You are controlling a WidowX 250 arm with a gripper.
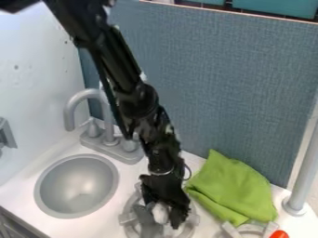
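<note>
Jaws (162, 224) around a pale rounded thing (160, 213), gripping or not: cannot tell | pale rounded thing above the grey burner ring (129, 225), beside a grey piece (148, 223) | green cloth (233, 188) nearby on the worktop (131, 179) | risk: loose hold, slip; low approach, snag on the burner ring

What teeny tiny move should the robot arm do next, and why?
Maybe a slow, small lift straight up. The black gripper is low over the gray stove burner, with a small white thing right at it, and I can't tell if that's held. Going up gently might show that, while keeping clear of the green cloth close by.
</note>
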